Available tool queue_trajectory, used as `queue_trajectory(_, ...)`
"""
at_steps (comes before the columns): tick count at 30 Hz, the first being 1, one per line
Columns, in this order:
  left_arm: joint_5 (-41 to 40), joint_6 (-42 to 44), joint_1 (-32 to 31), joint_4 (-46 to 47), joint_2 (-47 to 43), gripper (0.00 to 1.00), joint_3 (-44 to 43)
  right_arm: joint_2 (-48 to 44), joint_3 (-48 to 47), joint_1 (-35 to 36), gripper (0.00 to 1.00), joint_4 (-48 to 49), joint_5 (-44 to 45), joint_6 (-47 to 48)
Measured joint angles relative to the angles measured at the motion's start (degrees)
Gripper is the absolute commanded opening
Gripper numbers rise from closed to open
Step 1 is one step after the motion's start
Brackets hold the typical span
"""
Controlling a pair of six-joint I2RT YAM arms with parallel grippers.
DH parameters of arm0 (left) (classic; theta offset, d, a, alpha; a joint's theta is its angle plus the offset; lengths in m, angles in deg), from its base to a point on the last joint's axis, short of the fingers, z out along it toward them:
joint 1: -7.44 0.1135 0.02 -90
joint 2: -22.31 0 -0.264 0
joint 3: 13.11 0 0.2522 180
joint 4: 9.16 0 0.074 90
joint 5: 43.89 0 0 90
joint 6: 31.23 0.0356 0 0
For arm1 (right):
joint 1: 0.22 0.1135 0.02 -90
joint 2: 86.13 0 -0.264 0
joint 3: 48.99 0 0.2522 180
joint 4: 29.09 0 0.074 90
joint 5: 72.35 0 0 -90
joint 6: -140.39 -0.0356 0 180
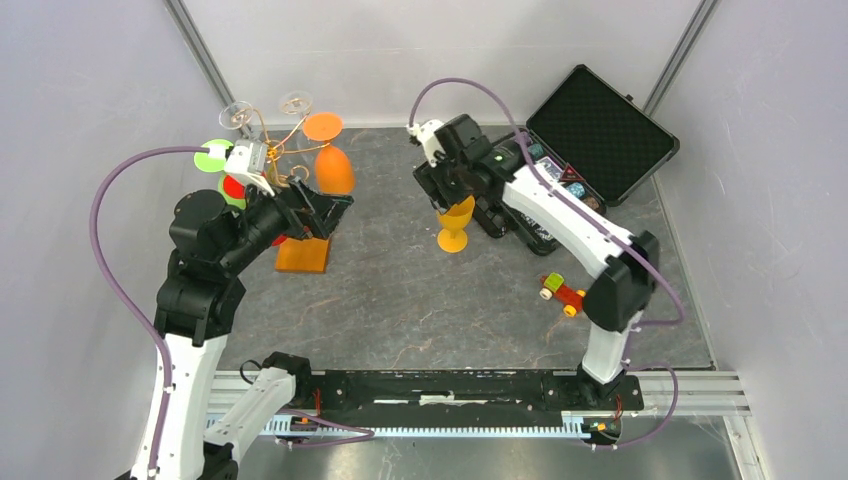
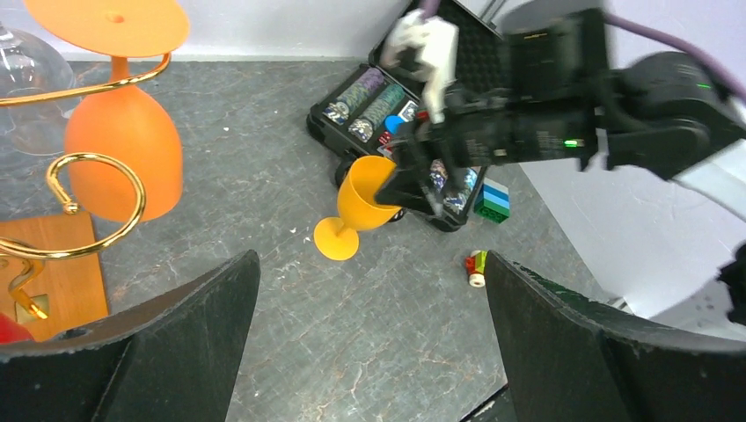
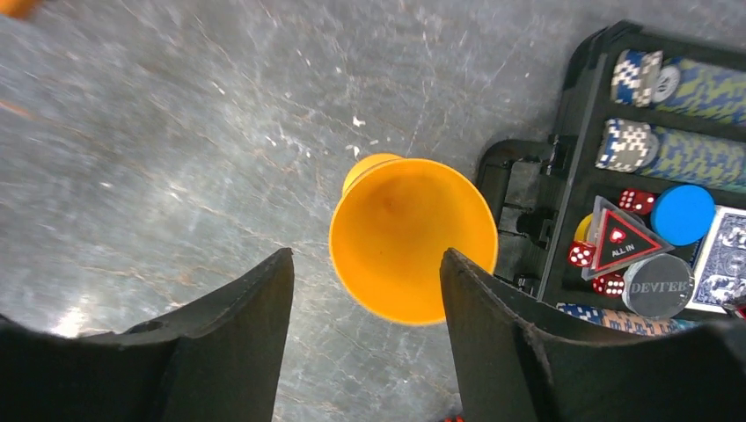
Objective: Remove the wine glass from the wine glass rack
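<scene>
My right gripper [image 3: 366,257] is open. Its two black fingers stand on either side of the rim of the yellow wine glass [image 3: 409,237], and on one side I see clear table between finger and rim, so I am not squeezing it. The other finger overlaps the rim in my wrist view, and I cannot tell whether it touches.

The glass stands upright on its foot on the table [image 1: 400,300], a little toward 12 o'clock from the middle. The black case [image 1: 600,125] is just beside it at 3 o'clock. The wine glass rack [image 1: 302,255] is well apart from it, toward 9 o'clock. An orange glass [image 1: 334,170] hangs there upside down (not my concern for this step, I think).

My left gripper [image 2: 369,264] is open too, with the jaws wide and nothing between them. It hovers just beside the rack.

I judge that this glass is off the rack and on the table, so the step in hand is the release. The next move calls for a straight lift of the right gripper, keeping both fingers away from the rim. Any sideways drag could tip the glass toward the case.
</scene>
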Motion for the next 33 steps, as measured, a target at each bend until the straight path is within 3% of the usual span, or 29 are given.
queue_trajectory(5, -2.51, -1.68, 0.0, 0.87, 1.31, 1.0, -1.05, -10.71, 5.09, -0.76, 0.72, 8.33, -4.7, -5.49)
queue_trajectory(11, -7.76, -4.15, 0.0, 3.69, 4.87, 1.0, -5.31, -16.41, 8.9, -1.14, 0.72, 29.05, -13.79, -21.94)
queue_trajectory(16, -14.62, -5.77, 0.0, 6.21, 7.82, 1.0, -7.04, -12.44, 14.14, -1.01, 0.69, 50.4, -20.87, -42.88)
queue_trajectory(20, -20.55, -6.21, 0.0, 7.58, 10.36, 1.0, -7.54, -5.27, 14.47, -0.87, 0.7, 61.09, -21.59, -56.61)
queue_trajectory(27, -23.34, -6.23, 0.0, 8.85, 11.06, 1.0, -7.52, 0.31, 19.58, -0.55, 0.69, 75.47, -19.69, -71.45)
queue_trajectory(33, -22.8, -6.21, 0.0, 9.66, 11.1, 1.0, -7.52, 2.82, 18.75, 0.59, 0.68, 81.85, -16.17, -75.8)
